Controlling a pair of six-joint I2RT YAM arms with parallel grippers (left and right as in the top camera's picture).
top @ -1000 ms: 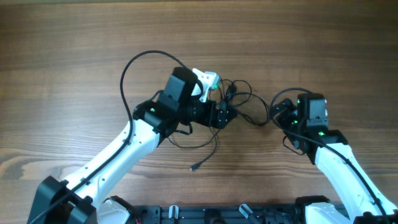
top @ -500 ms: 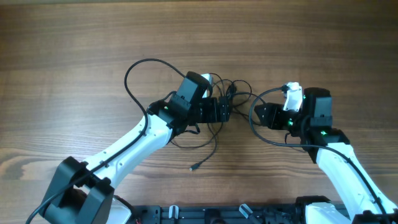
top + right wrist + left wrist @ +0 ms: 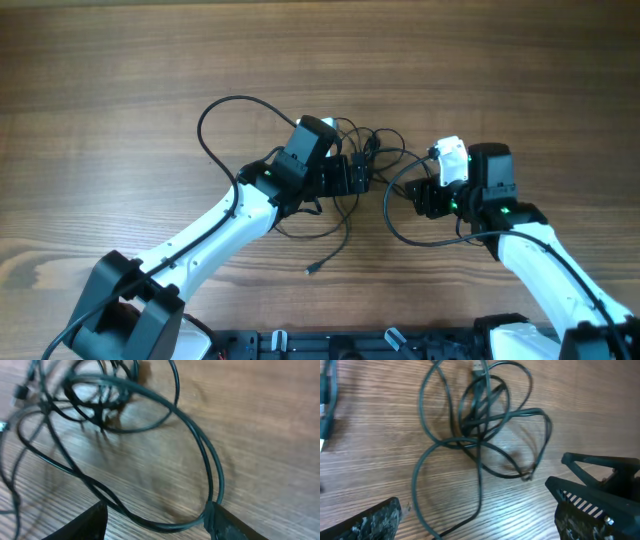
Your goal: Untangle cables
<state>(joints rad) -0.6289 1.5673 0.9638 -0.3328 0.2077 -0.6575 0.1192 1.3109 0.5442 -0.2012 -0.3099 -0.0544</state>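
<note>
The cables (image 3: 383,150) are thin black wires bunched in a loose tangle at the table's middle. One strand trails down to a small plug end (image 3: 314,268). My left gripper (image 3: 362,177) sits at the tangle's left edge, jaws wide open. In the left wrist view the tangle (image 3: 480,425) lies ahead of the open gripper (image 3: 477,510), and one strand runs between the fingers. My right gripper (image 3: 420,196) is open just right of the tangle. In the right wrist view a wire loop (image 3: 200,455) lies across the open gripper (image 3: 157,510) and touches the right finger (image 3: 225,522).
A thicker black cable (image 3: 215,115) arcs from the left arm's white camera module. The right arm's white camera module (image 3: 452,158) sits above its gripper. The robot base (image 3: 330,345) lines the front edge. Wooden table (image 3: 120,70) all around.
My right gripper has moved left toward the tangle, and the wire loop beside it has bulged leftward. My left gripper turned and shifted slightly a second ago, and is still moving.
</note>
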